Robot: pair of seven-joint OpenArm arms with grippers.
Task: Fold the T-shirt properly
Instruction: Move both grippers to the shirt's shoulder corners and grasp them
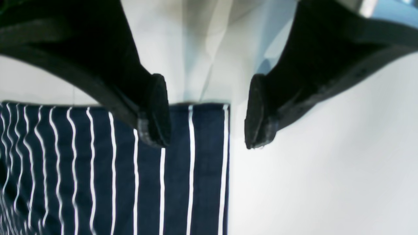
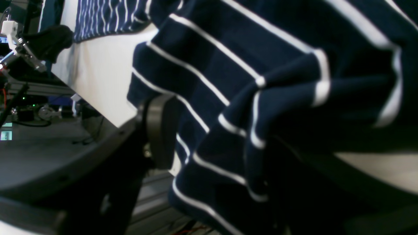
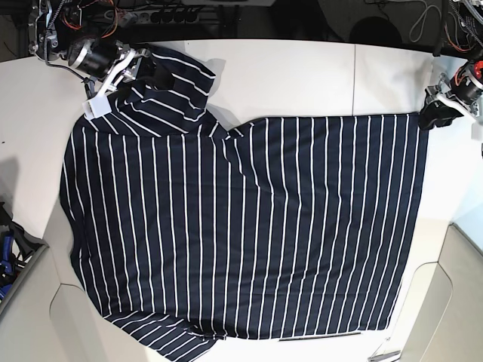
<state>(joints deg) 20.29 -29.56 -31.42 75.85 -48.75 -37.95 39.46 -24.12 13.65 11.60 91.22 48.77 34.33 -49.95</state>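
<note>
The T-shirt [image 3: 241, 241] lies spread over the desk [image 3: 302, 75]; the left end effector [image 1: 207, 112] gapes wide over its two o'clock hem corner and should straddle that edge squarely, while the right end effector [image 3: 139, 64] is open around the ten o'clock sleeve

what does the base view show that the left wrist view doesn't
Only the base view shows the whole T-shirt spread flat on the white table, with the right gripper at its bunched sleeve. Only the left wrist view shows the left gripper open, one fingertip over the shirt's corner, the other off the cloth. Both show that corner and the table.
</note>
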